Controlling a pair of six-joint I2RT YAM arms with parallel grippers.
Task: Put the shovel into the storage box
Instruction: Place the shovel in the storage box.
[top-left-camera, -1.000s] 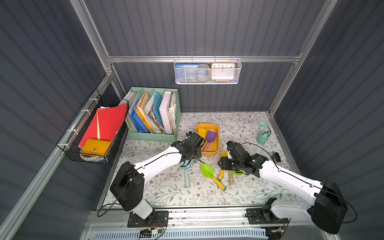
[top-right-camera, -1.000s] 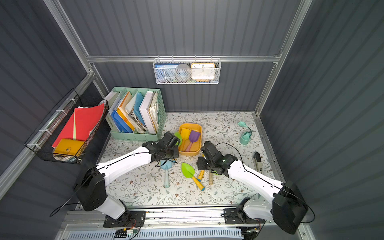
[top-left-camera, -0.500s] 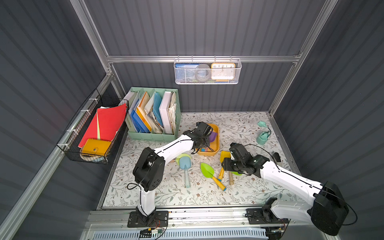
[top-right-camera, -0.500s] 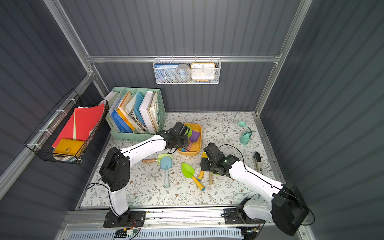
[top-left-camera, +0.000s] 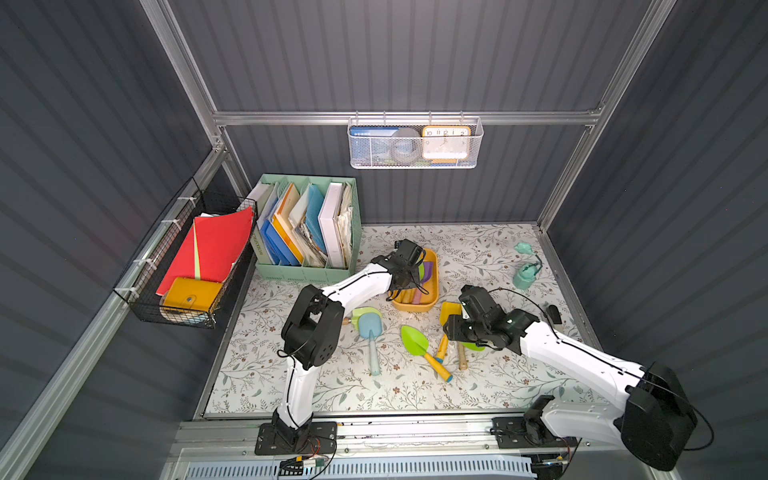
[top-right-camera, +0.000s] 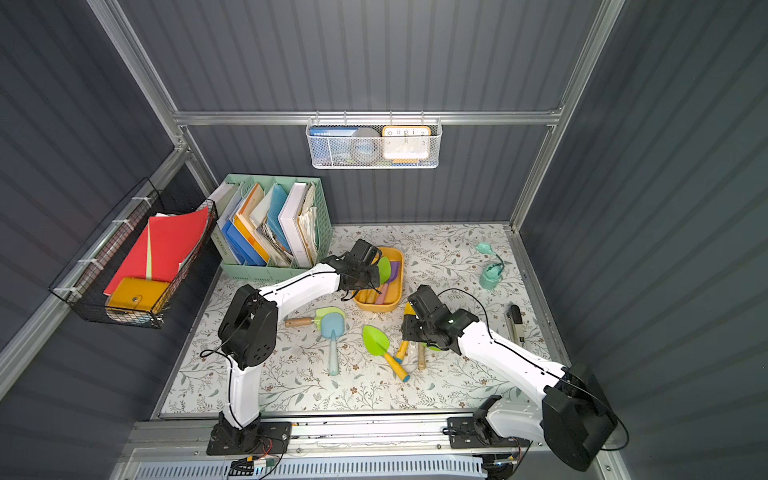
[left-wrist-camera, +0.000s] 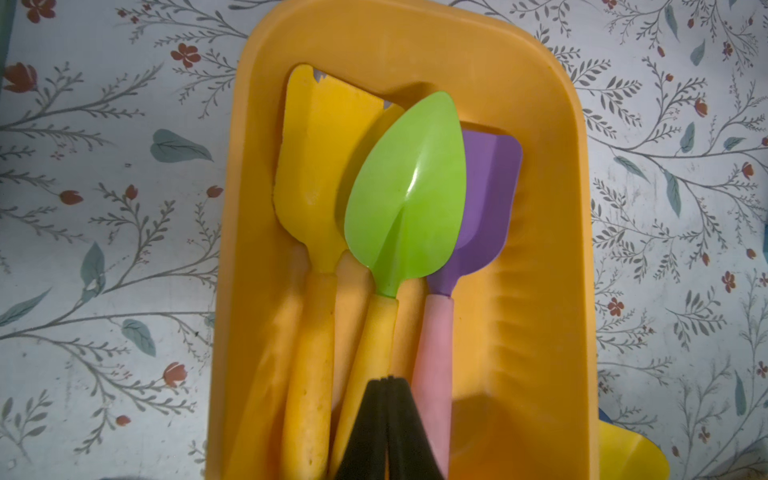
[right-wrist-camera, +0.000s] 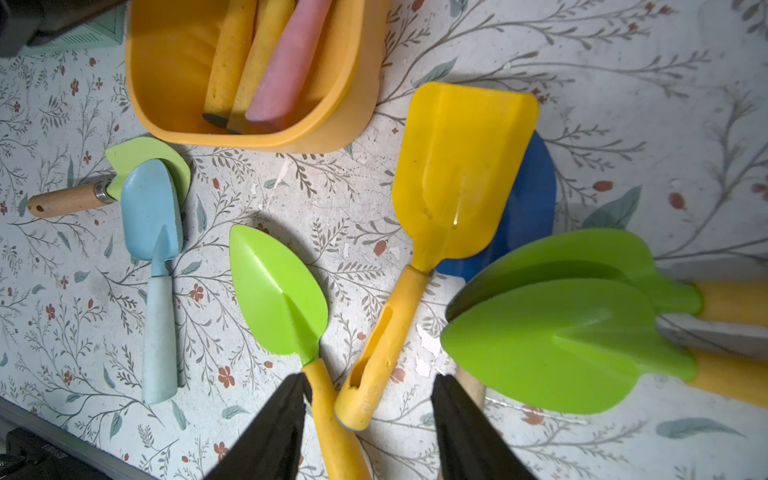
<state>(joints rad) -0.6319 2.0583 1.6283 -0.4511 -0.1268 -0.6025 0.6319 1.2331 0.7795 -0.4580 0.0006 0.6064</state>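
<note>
Left gripper (left-wrist-camera: 388, 384): clenched above green shovel (left-wrist-camera: 405, 187) lying in storage box (left-wrist-camera: 548, 208).
Right gripper (right-wrist-camera: 369, 380): released, straddling yellow shovel (right-wrist-camera: 457, 166) handle, likely for pickup.

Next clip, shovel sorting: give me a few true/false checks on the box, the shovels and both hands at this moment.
1. The storage box holds a green shovel. True.
2. The left hand is open wide. False: it is shut, over the box.
3. A light blue shovel lies on the table, outside the box. True.
4. The right hand grips the purple shovel. False: that shovel lies in the box; the right hand is open over a yellow shovel on the table.
</note>
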